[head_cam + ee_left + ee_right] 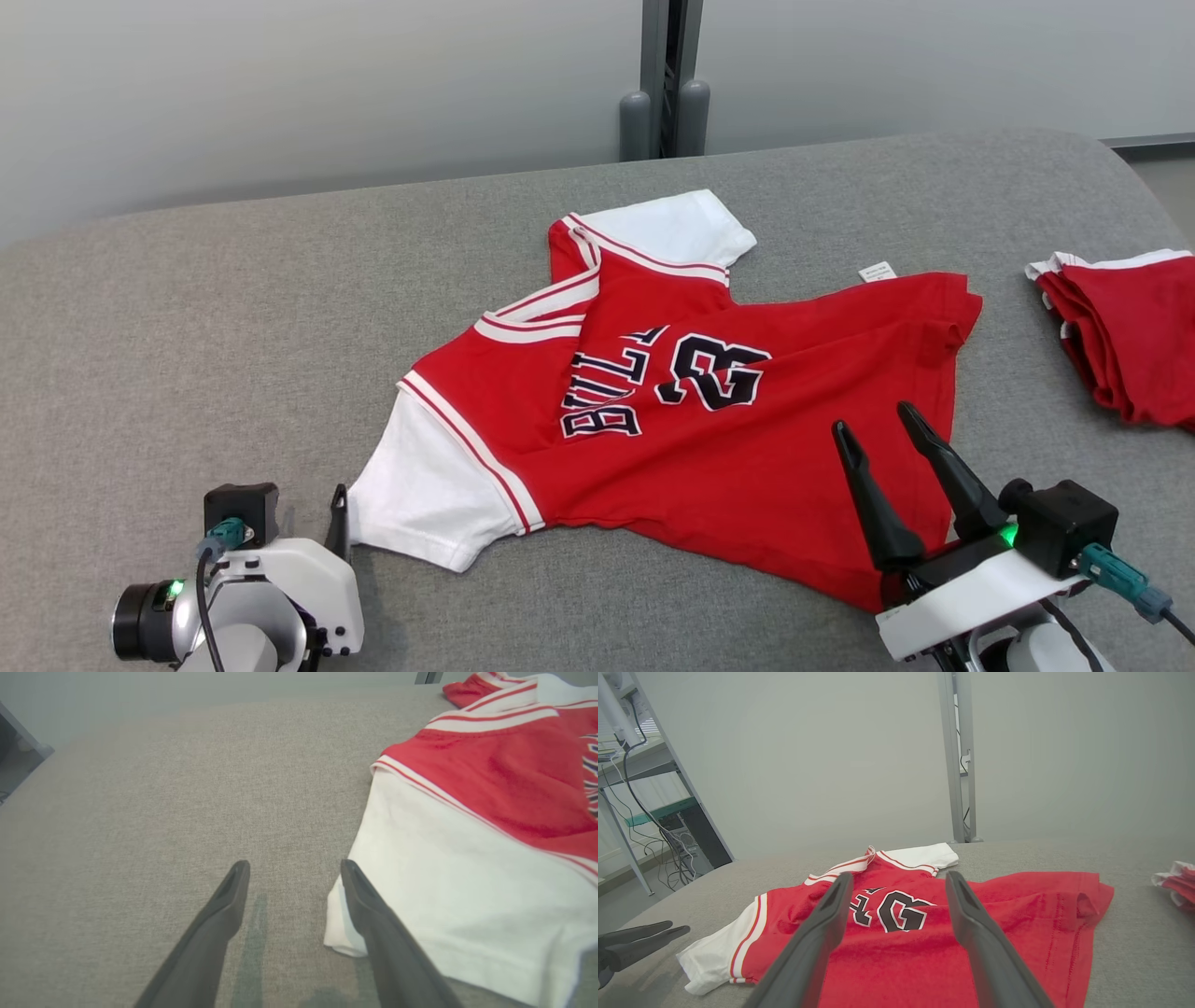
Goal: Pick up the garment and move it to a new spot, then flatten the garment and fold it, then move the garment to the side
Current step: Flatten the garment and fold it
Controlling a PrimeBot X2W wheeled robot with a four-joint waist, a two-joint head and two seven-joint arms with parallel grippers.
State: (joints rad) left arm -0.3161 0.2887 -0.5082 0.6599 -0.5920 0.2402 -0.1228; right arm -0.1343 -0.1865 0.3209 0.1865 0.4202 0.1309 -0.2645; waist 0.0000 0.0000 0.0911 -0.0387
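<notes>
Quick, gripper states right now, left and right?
Left gripper: open, empty, beside the white sleeve.
Right gripper: open, empty, over the jersey.

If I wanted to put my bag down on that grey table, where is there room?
Widest bare patch: the grey table left of the red jersey and its white sleeve, ahead of the left gripper. Another strip runs behind the jersey along the far edge. Tight: the gap between jersey and folded red garment. Crowded: the middle, under the right gripper.
</notes>
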